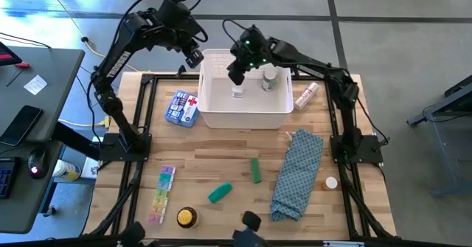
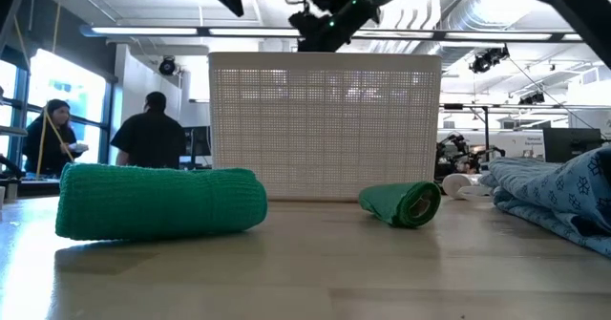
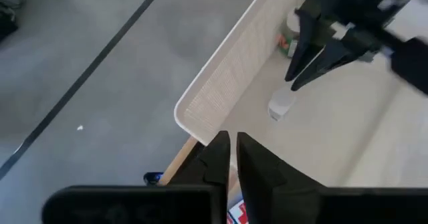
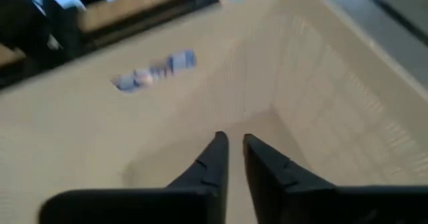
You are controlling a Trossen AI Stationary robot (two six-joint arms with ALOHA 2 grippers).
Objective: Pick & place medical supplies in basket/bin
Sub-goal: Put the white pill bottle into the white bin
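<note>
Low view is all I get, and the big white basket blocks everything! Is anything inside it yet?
Observer: Yes, two bottles are in the basket: a small bottle and a bigger bottle.
Operator: Which arm is over it?
Observer: The right gripper hangs above the small bottle. The left gripper is outside the basket, near a corner on its left side.
Operator: Is something hiding beside the basket?
Observer: A blue and white red-cross pack lies on the table next to its left wall.
</note>
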